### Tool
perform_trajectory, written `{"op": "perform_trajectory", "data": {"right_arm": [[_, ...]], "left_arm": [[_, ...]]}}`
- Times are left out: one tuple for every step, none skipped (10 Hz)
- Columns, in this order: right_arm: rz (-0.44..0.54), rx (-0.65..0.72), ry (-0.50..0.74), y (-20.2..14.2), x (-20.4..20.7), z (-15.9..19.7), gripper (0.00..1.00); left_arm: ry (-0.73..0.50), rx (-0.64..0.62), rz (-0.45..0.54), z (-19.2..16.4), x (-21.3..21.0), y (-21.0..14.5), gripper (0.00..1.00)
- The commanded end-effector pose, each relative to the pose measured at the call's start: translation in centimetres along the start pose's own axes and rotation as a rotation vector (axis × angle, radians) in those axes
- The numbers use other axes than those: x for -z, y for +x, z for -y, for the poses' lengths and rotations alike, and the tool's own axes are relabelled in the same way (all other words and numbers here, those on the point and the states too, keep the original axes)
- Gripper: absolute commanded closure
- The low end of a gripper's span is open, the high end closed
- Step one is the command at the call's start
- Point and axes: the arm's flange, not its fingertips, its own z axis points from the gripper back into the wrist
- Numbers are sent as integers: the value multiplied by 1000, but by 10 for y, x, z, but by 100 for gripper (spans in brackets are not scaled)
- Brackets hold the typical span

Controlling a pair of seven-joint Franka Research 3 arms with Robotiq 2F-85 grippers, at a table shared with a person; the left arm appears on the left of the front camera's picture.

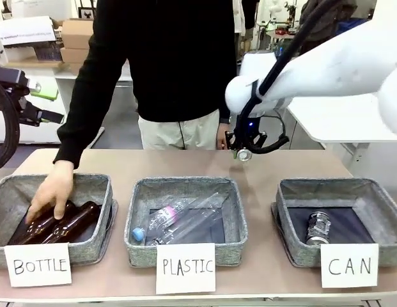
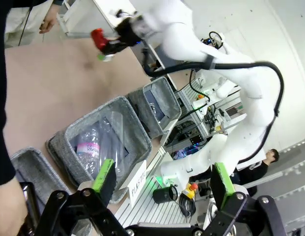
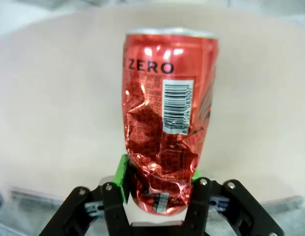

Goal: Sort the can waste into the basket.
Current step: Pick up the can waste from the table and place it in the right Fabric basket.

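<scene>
A dented red can with black lettering and a barcode sits between the green pads of my right gripper, which is shut on it. In the front view that gripper hangs above the far side of the table, with the can's silver end showing under it. The left wrist view catches the red can from afar. The grey CAN basket stands front right, and a silver can lies on its floor. My left gripper is open with nothing between its fingers.
A person stands at the far side, one hand resting on brown bottles in the BOTTLE basket. The PLASTIC basket in the middle holds a clear bottle. White cards front each basket.
</scene>
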Motion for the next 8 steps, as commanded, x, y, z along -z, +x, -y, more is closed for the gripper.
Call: {"op": "perform_trajectory", "data": {"right_arm": [[-79,-190,139,-120,-72,74,100],[-92,-294,130,-159,-85,101,100],[-101,-338,199,-191,-91,128,100],[-115,-326,246,-221,-89,152,100],[-113,-280,267,-245,-84,167,100],[-114,-251,310,-262,-74,177,100],[-139,-232,331,-272,-61,180,100],[-139,-224,363,-278,-49,182,100]], "left_arm": [[-11,-11,12,3,-1,1,0],[-11,-11,12,3,-1,1,0],[-11,-11,12,3,-1,1,0],[-11,-11,12,3,-1,1,0],[-11,-11,12,3,-1,1,0],[-11,-11,12,3,-1,1,0],[-11,-11,12,3,-1,1,0],[-11,-11,12,3,-1,1,0]]}}
